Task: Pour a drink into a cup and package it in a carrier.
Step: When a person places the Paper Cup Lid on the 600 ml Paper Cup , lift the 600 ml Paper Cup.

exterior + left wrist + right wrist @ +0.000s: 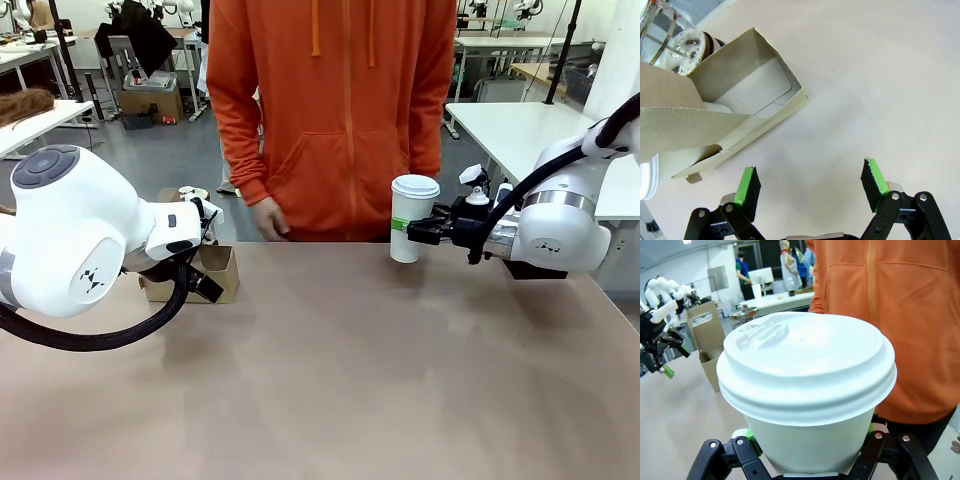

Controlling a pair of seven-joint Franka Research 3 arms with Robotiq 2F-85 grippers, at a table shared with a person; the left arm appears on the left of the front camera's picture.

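The tall white paper cup (pixel 411 225) with its white lid (pixel 805 357) is near the table's far edge, in front of the person. My right gripper (pixel 417 232) is shut on the cup's lower half, coming in from the right. The brown cardboard carrier (pixel 208 272) stands at the far left, and its open pocket (pixel 757 92) shows in the left wrist view. My left gripper (pixel 810 185) hangs open just above the table beside the carrier, with nothing between its green pads. The drink (pixel 687 45), dark and foamy, sits in a glass jug behind the carrier.
A person in an orange hoodie (pixel 340 110) stands at the far edge with one hand (pixel 268 218) hanging by the table. My left arm (pixel 80 240) partly covers the carrier. Bare tabletop (pixel 330 380) stretches between the arms. A white lid edge (pixel 647 177) lies beside the carrier.
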